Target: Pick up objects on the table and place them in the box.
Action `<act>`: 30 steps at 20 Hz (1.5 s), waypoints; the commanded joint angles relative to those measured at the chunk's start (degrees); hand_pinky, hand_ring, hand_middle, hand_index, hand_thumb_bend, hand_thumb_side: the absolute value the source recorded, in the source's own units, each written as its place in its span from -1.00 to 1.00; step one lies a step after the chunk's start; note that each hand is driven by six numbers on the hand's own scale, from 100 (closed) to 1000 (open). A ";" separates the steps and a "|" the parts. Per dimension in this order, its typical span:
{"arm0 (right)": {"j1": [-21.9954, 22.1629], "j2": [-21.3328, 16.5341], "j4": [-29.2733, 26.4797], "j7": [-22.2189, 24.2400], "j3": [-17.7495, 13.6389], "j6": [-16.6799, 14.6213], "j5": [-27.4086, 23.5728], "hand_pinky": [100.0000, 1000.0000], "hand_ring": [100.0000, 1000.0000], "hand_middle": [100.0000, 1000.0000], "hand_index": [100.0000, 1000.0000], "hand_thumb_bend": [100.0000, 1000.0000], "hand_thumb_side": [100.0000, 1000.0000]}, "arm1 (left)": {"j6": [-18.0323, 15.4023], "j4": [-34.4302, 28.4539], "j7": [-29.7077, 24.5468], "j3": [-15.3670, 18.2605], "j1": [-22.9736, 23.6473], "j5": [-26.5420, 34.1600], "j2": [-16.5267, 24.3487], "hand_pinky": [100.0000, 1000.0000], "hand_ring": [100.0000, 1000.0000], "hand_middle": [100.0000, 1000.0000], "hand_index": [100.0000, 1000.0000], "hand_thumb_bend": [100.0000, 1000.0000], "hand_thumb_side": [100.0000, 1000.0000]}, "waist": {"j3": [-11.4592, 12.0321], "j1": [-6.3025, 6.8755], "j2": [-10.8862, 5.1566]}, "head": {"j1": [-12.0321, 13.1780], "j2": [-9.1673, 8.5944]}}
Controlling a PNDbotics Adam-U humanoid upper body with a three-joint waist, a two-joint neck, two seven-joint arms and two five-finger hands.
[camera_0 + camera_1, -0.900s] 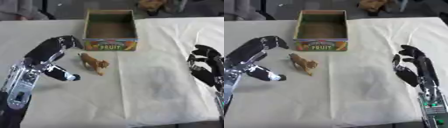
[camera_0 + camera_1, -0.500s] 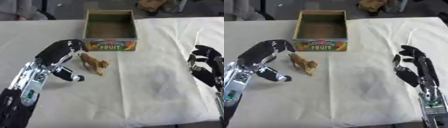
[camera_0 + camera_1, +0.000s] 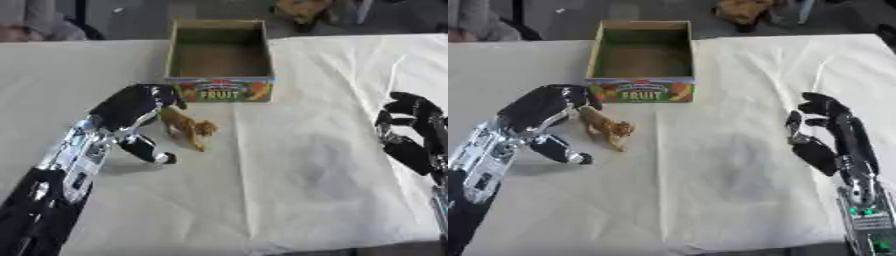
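A small brown toy animal (image 3: 188,128) stands on the desk (image 3: 289,185), just in front of the box (image 3: 219,57), which looks empty. The left robot hand (image 3: 131,107) is right beside the toy, on the toy's left side, with its fingers curved over the toy's back end and its thumb down by the desk. It may be touching the toy, but it holds nothing yet. The toy's long body lies mostly sideways, with its head to the right. The right robot hand (image 3: 826,137) is far away, open and resting, so the left one should grab.
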 commanded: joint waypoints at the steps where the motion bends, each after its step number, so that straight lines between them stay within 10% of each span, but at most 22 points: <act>1: -0.55 -0.52 -0.63 0.21 -0.13 -0.16 -0.30 0.36 0.49 0.23 0.62 -1.00 -0.63 | -0.54 1.06 2.15 -0.59 -1.75 -1.71 0.14 0.26 0.39 0.28 0.46 0.63 -0.66 | -0.15 -0.04 -0.82 | 0.17 0.35; 30: -0.57 -0.42 -0.59 0.56 0.02 -0.29 -0.31 0.36 0.48 0.23 0.62 -1.00 -0.62 | -1.96 11.47 12.04 -3.15 -6.84 -16.72 0.86 -0.12 -0.02 -0.04 0.30 0.32 -0.58 | -1.01 0.23 -1.23 | 0.36 0.35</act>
